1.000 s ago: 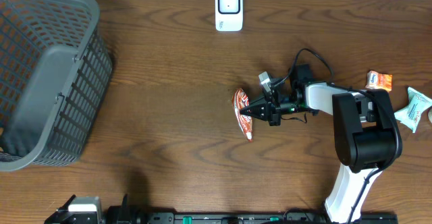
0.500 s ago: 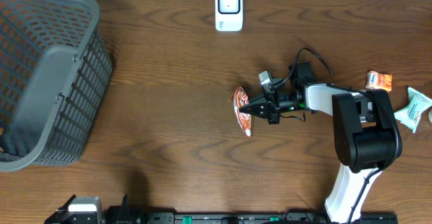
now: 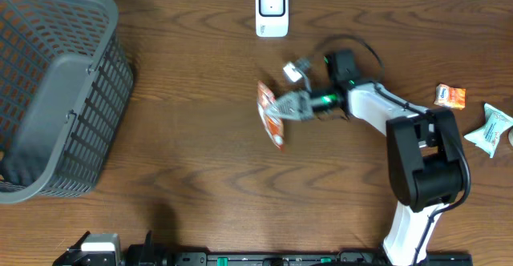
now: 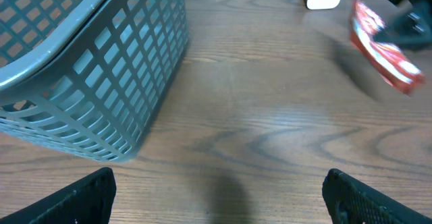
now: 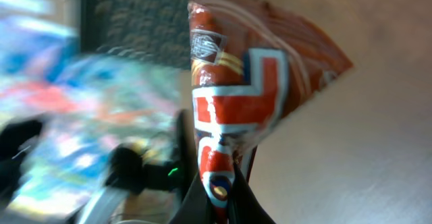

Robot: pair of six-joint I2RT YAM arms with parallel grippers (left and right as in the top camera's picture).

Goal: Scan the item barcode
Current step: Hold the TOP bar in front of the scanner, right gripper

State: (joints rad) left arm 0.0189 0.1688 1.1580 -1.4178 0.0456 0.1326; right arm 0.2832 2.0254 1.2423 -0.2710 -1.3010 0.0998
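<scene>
R gripper (image 3: 282, 106) pinching red packet (image 3: 270, 115) by its middle, jaws clamped tight on it. Packet hanging mid-table, looking lifted off wood, shadow showing beside it in L wrist view. It's sitting below scanner (image 3: 272, 10), well apart. L gripper (image 4: 217, 187) waiting at near edge, fingers spread wide, nothing btwn them. Basket (image 3: 56, 90) standing far left. Two snack packs (image 3: 450, 96) lying at right edge of table (image 3: 200, 162).
</scene>
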